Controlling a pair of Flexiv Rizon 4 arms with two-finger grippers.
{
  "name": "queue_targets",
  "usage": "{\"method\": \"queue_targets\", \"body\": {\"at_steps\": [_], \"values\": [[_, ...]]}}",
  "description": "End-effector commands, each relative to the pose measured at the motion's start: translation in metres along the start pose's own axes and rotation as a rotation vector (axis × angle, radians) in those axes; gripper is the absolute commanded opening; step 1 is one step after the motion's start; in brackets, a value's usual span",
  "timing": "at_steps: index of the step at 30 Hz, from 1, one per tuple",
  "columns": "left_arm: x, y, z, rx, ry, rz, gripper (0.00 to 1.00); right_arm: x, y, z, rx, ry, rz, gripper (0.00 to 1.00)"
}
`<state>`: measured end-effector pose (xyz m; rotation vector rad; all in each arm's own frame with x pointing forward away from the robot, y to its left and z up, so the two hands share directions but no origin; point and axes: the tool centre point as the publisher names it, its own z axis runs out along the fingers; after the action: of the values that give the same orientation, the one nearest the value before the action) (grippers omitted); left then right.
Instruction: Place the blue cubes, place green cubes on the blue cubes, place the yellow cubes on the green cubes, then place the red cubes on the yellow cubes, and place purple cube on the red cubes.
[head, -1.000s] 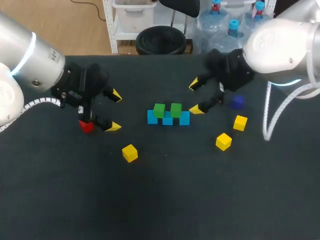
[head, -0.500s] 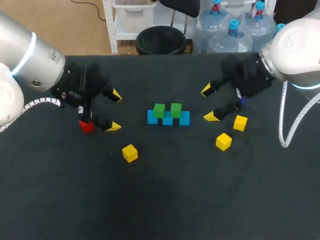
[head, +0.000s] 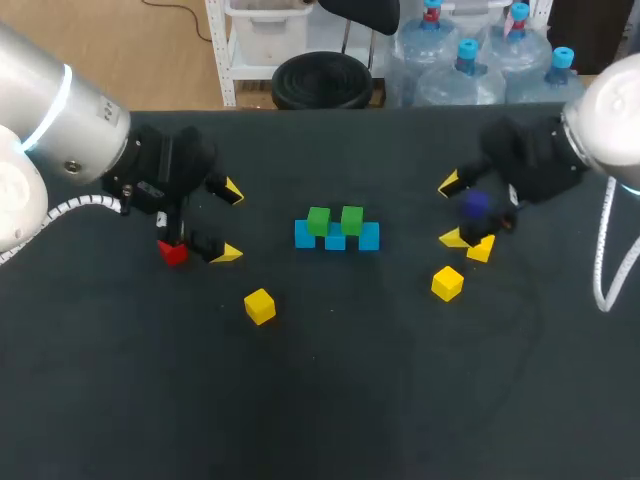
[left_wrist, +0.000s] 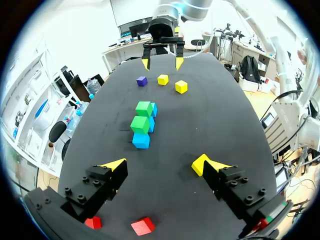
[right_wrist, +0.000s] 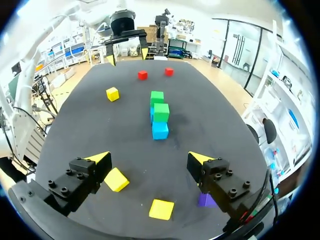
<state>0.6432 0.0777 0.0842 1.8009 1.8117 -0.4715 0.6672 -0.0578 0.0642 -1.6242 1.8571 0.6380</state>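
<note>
left gripper spread wide, empty, just right of red cube; second red cube close by. lone yellow cube nearer, left of stack. centre: blue cubes in row, green cubes on top, so yellow layer likely next. right gripper spread, empty, over purple cube and two yellow cubes. next move: lower onto one yellow; purple sits close, may get nudged.

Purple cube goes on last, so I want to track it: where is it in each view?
Head view: purple cube under the right claw, next to a yellow cube.
Left wrist view: far ahead, near the right claw.
Right wrist view: partly hidden under that claw.
Shared landmark: the blue-and-green stack.
</note>
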Motion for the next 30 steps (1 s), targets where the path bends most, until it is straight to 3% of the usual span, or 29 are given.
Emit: {"method": "queue_targets", "body": {"at_steps": [1,8,18,30], "values": [[0.001,0.0,0.0,-0.001,-0.005,0.003,1.0,0.005,0.011,-0.01,0.012,-0.007,-0.015,1.0],[0.001,0.0,0.0,-0.001,-0.005,0.003,1.0,0.005,0.02,-0.014,-0.043,-0.032,-0.071,1.0],[0.001,0.0,0.0,-0.001,-0.005,0.003,1.0,0.018,0.023,-0.014,-0.186,-0.042,-0.175,1.0],[0.001,0.0,0.0,-0.001,-0.005,0.003,1.0,0.025,0.04,-0.001,-0.34,0.031,-0.361,1.0]]}}
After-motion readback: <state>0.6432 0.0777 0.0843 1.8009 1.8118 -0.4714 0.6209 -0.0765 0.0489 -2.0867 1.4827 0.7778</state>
